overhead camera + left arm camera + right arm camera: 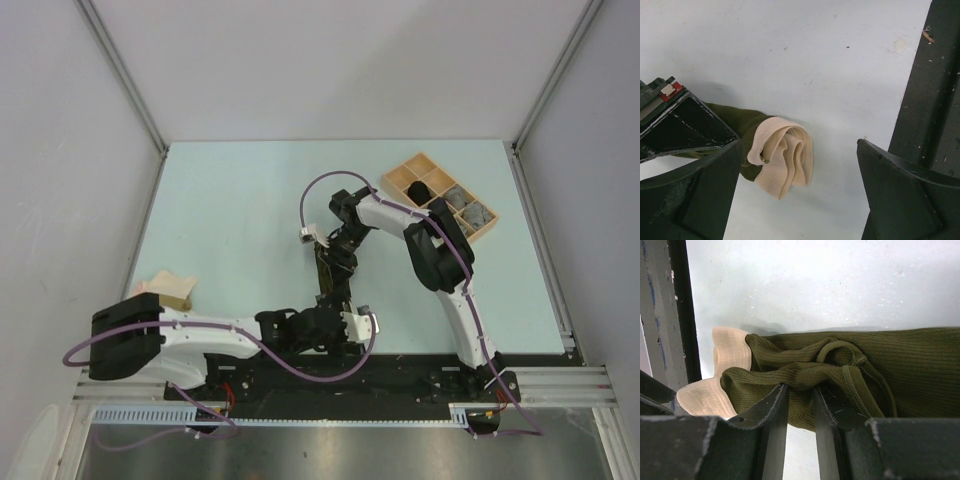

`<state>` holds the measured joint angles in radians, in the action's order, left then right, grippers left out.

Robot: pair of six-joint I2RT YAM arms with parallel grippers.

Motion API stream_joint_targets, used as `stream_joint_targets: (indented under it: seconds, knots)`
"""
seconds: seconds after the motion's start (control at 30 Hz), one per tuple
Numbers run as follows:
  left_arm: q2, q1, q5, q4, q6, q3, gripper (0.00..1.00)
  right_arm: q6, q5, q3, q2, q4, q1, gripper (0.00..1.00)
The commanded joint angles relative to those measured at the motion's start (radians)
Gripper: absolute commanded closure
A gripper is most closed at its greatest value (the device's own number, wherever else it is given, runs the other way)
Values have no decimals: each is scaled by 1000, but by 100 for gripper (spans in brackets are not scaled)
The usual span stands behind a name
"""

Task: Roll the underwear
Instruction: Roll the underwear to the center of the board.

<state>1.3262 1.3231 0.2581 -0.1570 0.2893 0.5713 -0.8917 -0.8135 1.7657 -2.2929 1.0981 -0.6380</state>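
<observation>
Right gripper (800,392) here: my jaws are nearly together, pinching a bunched fold of the olive green underwear (880,360). It lies on the pale blue table (230,200) as a long ribbed roll, stretching away from my fingers, near the front edge and about midway between my two arms. Its pale waistband (785,160) is curled up into a spiral at one end. My left gripper (801,150) is spread all the way out around that curled end, and neither finger presses on it. Off at the far right sits the wooden tray (405,180), with dark and grey bundles in some compartments. A pink-beige garment (170,290) lies way over on the left.
</observation>
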Motion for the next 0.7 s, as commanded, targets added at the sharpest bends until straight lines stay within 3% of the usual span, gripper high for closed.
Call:
stream_joint_targets:
  seconds: [0.0,0.13,0.23,0.37,0.67]
  knots:
    - [5,19,56,-18,24,65,0,-19,2,-5,-22,3,-2,69]
    - [-19,22,66,-51,11,38,0,-21,-1,-2,-28,3,0,70]
    - [40,22,-5,-33,50,53,0,-19,-3,8,-31,8,-2,70]
    - [134,28,1,8,53,102,1,-18,-1,5,-31,13,-2,69]
    - [-70,28,50,143,-96,29,0,-21,-3,11,-36,16,-2,70]
